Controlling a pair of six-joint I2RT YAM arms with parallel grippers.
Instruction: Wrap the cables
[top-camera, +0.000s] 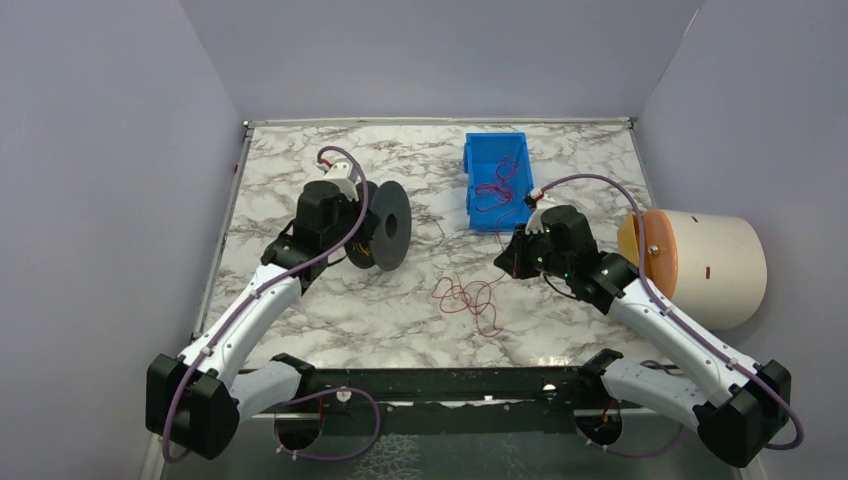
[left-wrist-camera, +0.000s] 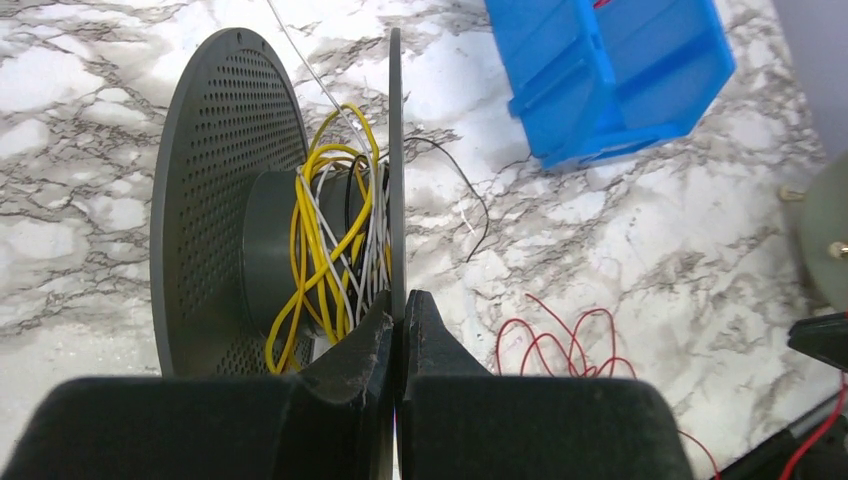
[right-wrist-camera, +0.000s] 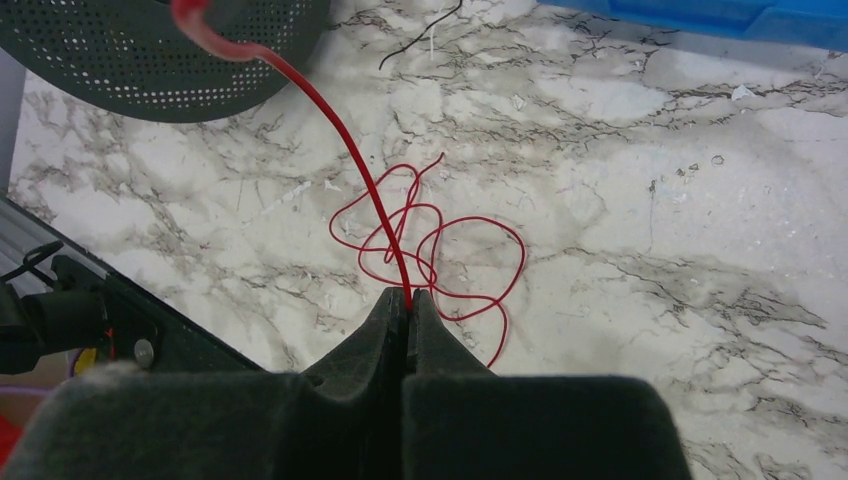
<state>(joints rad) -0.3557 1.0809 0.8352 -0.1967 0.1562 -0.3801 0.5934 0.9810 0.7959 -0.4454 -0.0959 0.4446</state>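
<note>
Marble-patterned tabletop (top-camera: 300, 330) lies under both arms, and the thin red insulated wire (right-wrist-camera: 440, 235) you are to wind rests on it as a loose tangle of loops. The tangle sits to the right of the dark grey perforated plastic spool (left-wrist-camera: 215, 200) and does not touch it.

Expect the wire to be very light and limp, yet springy enough to hold its curls. I judge it will snag on its own loops if you pull fast, and its slick, narrow sheath could slide out of a weak pinch. Take it near a free end rather than mid-tangle.

Your right jaws are pressed together on one strand of it, which rises from their tips towards the upper left of the wrist view. The rest of the tangle lies on the marble just ahead of and below them.

Your left jaws are closed on the thin edge of the spool's nearer flange. The spool stands on its rims (rigid and light, so likely to roll if let go). Yellow and white wires (left-wrist-camera: 330, 240) already sit loosely round its hub. More red wire lies in the blue plastic bin (top-camera: 472, 185) behind
</note>
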